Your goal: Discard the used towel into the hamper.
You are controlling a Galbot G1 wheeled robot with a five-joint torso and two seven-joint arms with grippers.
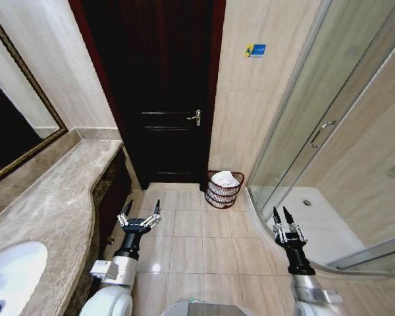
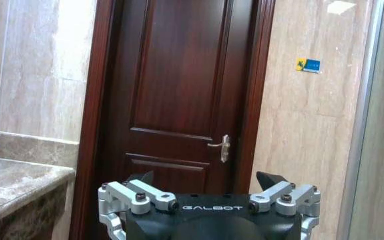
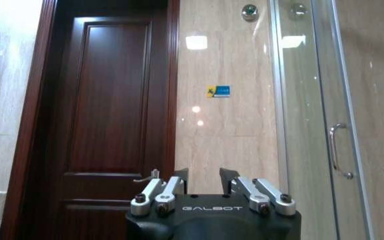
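We see hamper (image 1: pixel 224 189) on floor (image 1: pixel 191 243) in corner, between dark door (image 1: pixel 164 99) and glass shower enclosure (image 1: pixel 316 131), white towel (image 1: pixel 225 178) lying inside it. Left pincer (image 1: pixel 141 209) raised over floor beside counter (image 1: pixel 52 204), fingers spread wide, empty. Right pincer (image 1: pixel 282 214) near shower edge, fingers parted only narrowly, holding nothing. Both well apart from hamper.

A beige tiled floor (image 1: pixel 197 240) is carrying the hamper (image 1: pixel 224 189), which is standing at its far edge against the wall, between the dark door (image 1: pixel 164 99) and the glass shower (image 1: pixel 316 131), with a white towel (image 1: pixel 225 178) lying inside it.
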